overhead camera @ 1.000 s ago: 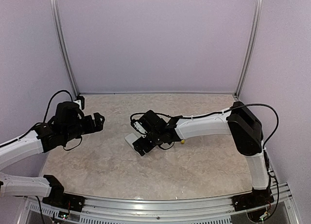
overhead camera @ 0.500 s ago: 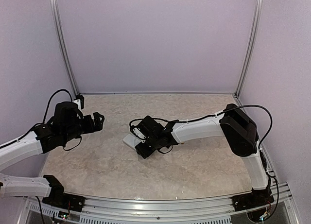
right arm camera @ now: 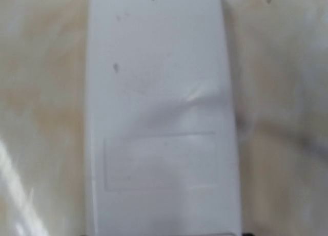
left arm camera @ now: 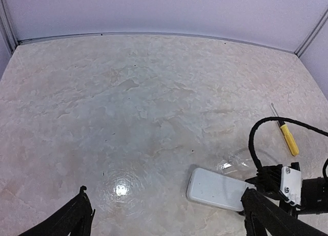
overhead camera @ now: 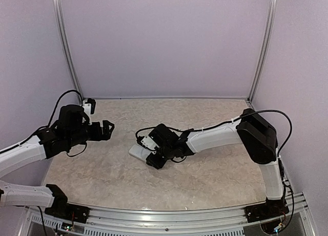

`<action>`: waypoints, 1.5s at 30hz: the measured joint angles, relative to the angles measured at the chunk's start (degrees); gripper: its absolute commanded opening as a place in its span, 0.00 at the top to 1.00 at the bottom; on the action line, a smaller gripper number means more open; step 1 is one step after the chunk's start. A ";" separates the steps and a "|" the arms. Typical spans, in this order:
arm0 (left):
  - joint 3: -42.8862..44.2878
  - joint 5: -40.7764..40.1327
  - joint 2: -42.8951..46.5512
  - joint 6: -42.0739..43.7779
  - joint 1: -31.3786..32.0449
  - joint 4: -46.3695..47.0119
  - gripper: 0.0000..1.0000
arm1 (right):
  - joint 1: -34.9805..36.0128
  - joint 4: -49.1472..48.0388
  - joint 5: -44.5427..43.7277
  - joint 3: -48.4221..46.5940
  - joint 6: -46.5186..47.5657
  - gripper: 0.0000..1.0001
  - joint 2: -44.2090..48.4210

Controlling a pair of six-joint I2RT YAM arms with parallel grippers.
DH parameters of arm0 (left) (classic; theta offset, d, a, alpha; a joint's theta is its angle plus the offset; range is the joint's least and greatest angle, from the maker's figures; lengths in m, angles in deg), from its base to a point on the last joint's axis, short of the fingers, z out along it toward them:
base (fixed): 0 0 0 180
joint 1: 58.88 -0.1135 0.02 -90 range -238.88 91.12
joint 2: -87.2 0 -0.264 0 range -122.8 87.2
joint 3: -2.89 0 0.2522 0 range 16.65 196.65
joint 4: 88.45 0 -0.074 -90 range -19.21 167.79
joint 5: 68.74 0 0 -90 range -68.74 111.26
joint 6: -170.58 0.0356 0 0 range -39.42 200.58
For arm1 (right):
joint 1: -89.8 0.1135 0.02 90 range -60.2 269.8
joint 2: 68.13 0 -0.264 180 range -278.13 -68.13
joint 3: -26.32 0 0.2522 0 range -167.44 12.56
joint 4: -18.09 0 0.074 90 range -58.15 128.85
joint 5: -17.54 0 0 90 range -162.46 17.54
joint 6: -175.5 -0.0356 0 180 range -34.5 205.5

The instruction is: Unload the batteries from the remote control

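From above, the remote (overhead camera: 136, 151) lies flat on the table (overhead camera: 215, 179), near the middle. The right gripper (overhead camera: 154, 155) is down low over the end of it that faces the right arm. The left gripper (overhead camera: 106, 129) hovers well apart to the left, above the table, jaws spread and holding nothing. No batteries show anywhere on the table.

From the left wrist, that gripper's jaws stand wide at the two lower corners of the frame, with bare table and part of the remote in view between them. The remote lies flat just ahead and the right gripper sits at its far end (whether it touches the remote, I cannot tell from here). A screwdriver (left arm camera: 290, 139) lies further off on the table, apart from the remote and close to the right arm.

From the right wrist, the remote fills the frame, close under the camera. A faint rectangular outline on its lower half looks like the cover (right arm camera: 160, 162), flush and in place. Only dark slivers of the gripper show at the bottom edge, so I cannot tell whether the jaws pinch the remote or merely straddle it.

As a judgement, the unloading has hardly begun. The batteries are presumably inside, and left to do are a firm hold on the remote, taking off the cover, and getting both batteries out.
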 measured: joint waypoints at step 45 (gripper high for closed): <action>16.92 43.63 -26.58 71.65 7.54 -4.22 0.13 | -2.27 2.71 10.86 27.17 19.47 0.67 34.14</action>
